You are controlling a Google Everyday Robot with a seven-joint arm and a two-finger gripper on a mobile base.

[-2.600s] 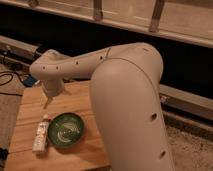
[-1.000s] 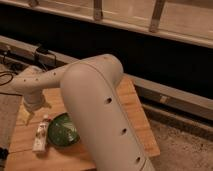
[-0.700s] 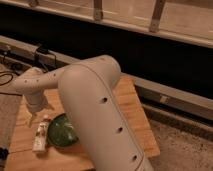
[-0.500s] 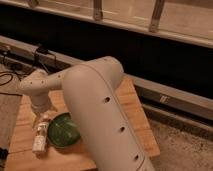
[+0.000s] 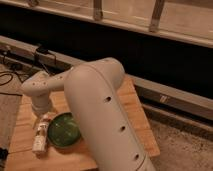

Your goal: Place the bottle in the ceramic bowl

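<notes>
One firm hold across the slim round bottle (image 5: 39, 140) is needed before lifting. The smooth cream arm (image 5: 100, 115) is bent over the wooden table (image 5: 137, 117); near its front left corner the glazed green ceramic bowl (image 5: 64, 131) is set, the bottle just beside, toward the left edge. The gripper (image 5: 44, 119) is seemingly at its cap; its hold cannot be told.

Single raised view, aimed down across the wooden table

The wooden table (image 5: 136, 116) is seen from above and from close by, the view being tilted down and across it toward the dark wall (image 5: 150, 55) behind. The arm (image 5: 100, 112) is caught very near the lens, so the table's middle is largely covered. The gripper (image 5: 42, 118) is seen low over the table's left part as pictured, at the upper end of the bottle (image 5: 39, 139), beside the ceramic bowl (image 5: 64, 131). The mounting cannot be told.
</notes>
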